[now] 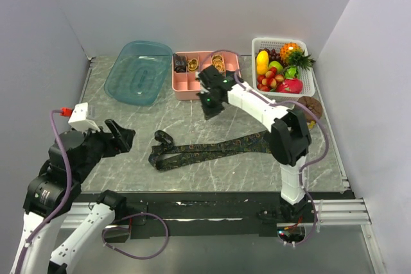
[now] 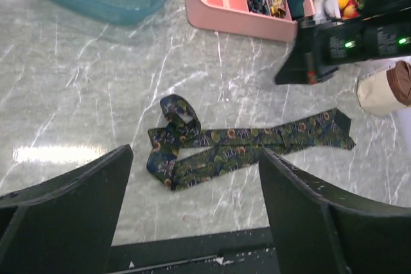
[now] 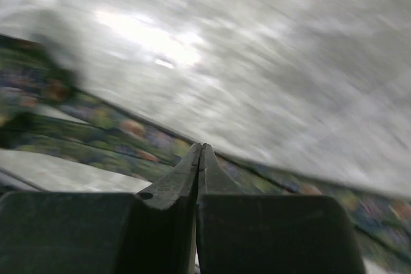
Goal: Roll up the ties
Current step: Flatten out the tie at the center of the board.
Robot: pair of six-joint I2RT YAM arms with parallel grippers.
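Observation:
A dark tie (image 1: 212,149) with a green and orange floral print lies flat across the middle of the marble table, folded back on itself, its narrow end curled into a small loop (image 2: 180,110). My left gripper (image 1: 121,137) hovers left of it and is open with nothing between its fingers; in the left wrist view the tie (image 2: 250,145) shows beyond the wide-apart jaws. My right gripper (image 1: 210,104) hangs above the table behind the tie, shut and empty, its pressed-together tips (image 3: 202,151) over the blurred tie (image 3: 128,129). Rolled ties (image 1: 180,63) sit in the pink tray (image 1: 192,88).
A blue plastic tub (image 1: 138,72) stands at the back left. A white basket (image 1: 309,78) of fruit is at the back right, with a brown-topped round object (image 1: 311,104) in front of it. A black rail (image 1: 212,206) runs along the table's near edge.

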